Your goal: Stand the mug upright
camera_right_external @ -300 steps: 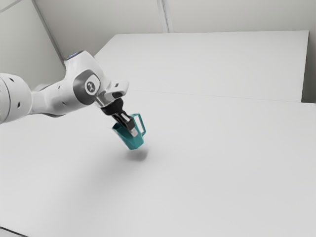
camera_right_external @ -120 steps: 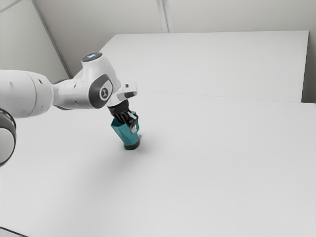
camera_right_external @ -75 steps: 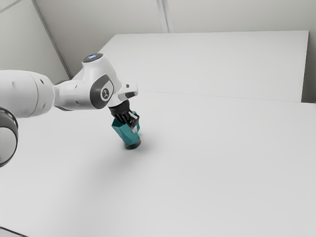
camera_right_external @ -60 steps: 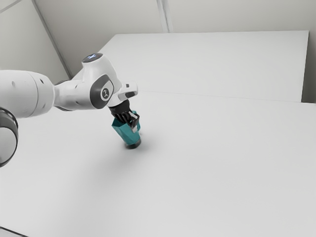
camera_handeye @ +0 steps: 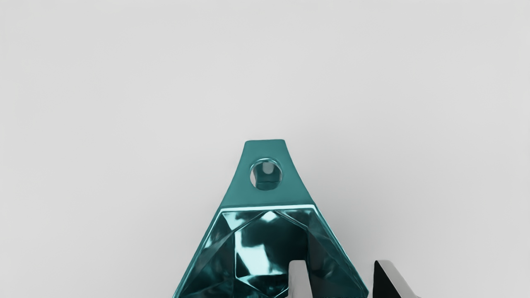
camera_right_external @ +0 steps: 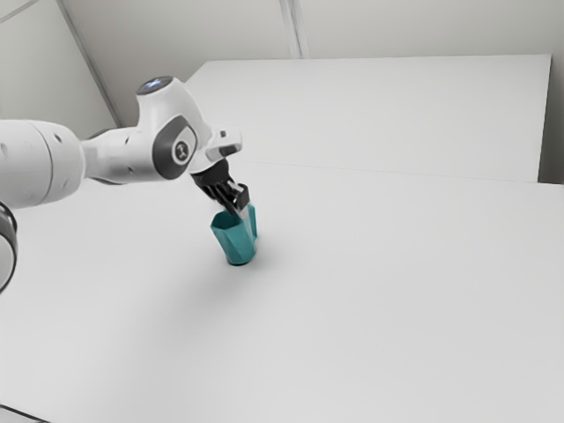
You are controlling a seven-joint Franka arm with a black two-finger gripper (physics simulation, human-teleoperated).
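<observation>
**On the white table (camera_right_external: 397, 308) the teal mug (camera_right_external: 234, 241) stands on its base, mouth up**

The table is the largest thing that I see, and it spreads wide under everything in the exterior view. Next in size is my white and grey Franka arm (camera_right_external: 132, 154), which comes in from the exterior view's left and bends down to the mug.

The faceted mug is the task's thing. It is on the table, below my black gripper (camera_right_external: 243, 211), with a soft shadow around its foot. Its body is narrower at the foot than at the mouth.

My gripper is tilted, and its fingertips are at the mug's mouth. In the wrist view its jaws are open: one finger (camera_handeye: 299, 279) is over the mouth, inside the rim (camera_handeye: 268, 207), and the other finger (camera_handeye: 393, 281) is outside, just beside the wall. The wall passes between them, but they do not squeeze it; I can see a gap at each finger.

The handle (camera_handeye: 265, 198) goes out from one flat side of the mug, toward the exterior view's right. Smallest is the round hole (camera_handeye: 266, 174) in the top part of this handle.
</observation>
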